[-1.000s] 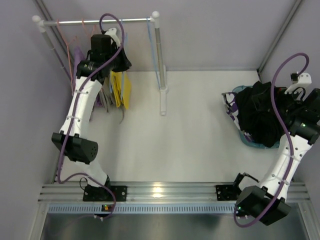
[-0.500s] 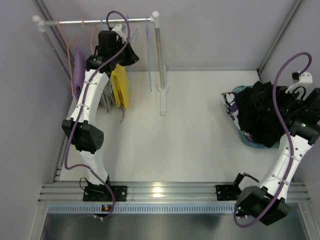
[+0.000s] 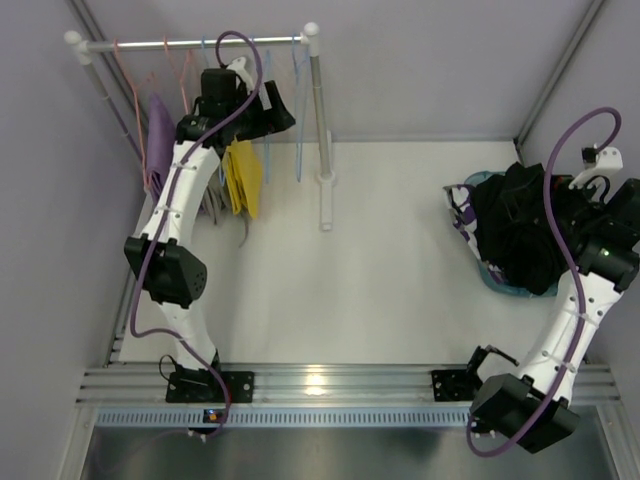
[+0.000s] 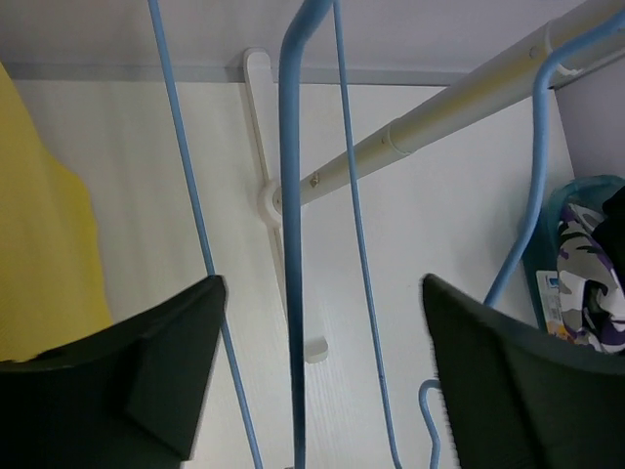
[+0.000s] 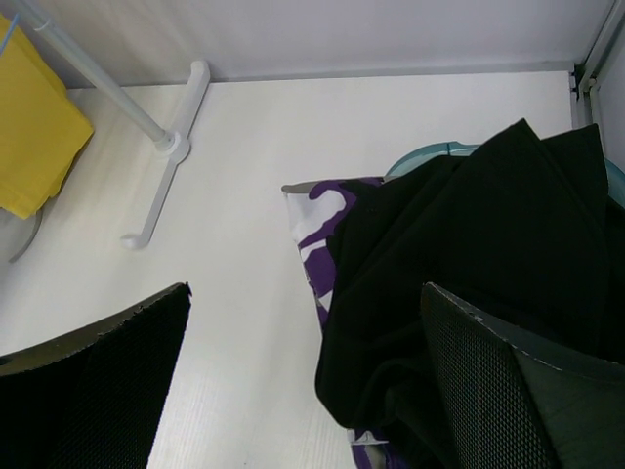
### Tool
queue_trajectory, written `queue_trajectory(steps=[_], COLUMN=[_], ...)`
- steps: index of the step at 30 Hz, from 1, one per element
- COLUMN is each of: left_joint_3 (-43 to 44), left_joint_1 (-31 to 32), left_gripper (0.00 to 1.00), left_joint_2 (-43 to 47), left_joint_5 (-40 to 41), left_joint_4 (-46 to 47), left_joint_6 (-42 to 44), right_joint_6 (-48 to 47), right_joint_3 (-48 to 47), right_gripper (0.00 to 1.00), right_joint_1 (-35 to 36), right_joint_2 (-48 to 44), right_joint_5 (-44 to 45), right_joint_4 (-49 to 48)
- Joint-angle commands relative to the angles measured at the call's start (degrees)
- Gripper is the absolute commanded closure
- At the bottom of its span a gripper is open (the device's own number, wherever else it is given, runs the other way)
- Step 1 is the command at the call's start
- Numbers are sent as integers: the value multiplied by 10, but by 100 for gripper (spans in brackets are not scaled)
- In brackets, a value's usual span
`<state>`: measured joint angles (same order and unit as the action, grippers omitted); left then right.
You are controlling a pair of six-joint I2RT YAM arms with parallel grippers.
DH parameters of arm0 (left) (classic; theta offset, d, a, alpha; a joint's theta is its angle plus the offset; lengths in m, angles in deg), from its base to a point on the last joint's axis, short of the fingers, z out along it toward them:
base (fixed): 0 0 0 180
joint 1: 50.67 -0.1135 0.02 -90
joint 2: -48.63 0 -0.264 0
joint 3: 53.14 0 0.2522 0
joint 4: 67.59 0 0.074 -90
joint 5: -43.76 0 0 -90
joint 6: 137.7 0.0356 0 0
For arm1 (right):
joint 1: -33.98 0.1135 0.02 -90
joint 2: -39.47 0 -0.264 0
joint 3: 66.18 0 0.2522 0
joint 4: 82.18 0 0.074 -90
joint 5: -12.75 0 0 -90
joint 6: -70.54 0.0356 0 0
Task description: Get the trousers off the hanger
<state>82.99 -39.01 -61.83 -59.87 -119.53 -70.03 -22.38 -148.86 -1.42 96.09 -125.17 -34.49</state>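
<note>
Left claw (image 3: 278, 112) at rail (image 3: 180, 43) among blue hangers (image 3: 298, 150), yellow garment (image 3: 243, 178) hanging beside, black trousers (image 3: 525, 235) piled far right, right claw (image 3: 592, 185) above them

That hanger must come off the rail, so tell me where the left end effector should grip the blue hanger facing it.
Probably the blue hanger's thick straight section. It runs as a narrow bar between the left end effector's open fingers, so advance straight ahead from the arm's side and close across it.

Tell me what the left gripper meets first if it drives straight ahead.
Probably the blue hanger, right between the open jaws of the left gripper; the rack pole lies beyond. Depth is unclear.
</note>
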Motion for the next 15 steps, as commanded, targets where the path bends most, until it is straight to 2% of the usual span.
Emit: queue_trajectory(steps=[1, 4, 8, 12, 15], left_joint_3=[2, -5, -63, -181, -239], left_joint_1=[-2, -2, -2, -2, -2], left_gripper=[3, 1, 1, 1, 1], left_joint_2=[77, 125, 226, 328, 407], left_joint_5=[-25, -18, 0, 8, -20], left_joint_4=[31, 15, 8, 20, 21], left_joint_6=[5, 25, 59, 93, 120], right_joint_6=[-5, -6, 5, 23, 50], right_joint_3=[-12, -16, -17, -13, -8], right_gripper=[0, 0, 0, 1, 1], right_joint_1=[-6, -6, -6, 6, 27], right_joint_2=[-20, -26, -30, -32, -37], right_joint_5=[-23, -28, -37, -38, -30], right_joint_4=[-28, -24, -26, -36, -42])
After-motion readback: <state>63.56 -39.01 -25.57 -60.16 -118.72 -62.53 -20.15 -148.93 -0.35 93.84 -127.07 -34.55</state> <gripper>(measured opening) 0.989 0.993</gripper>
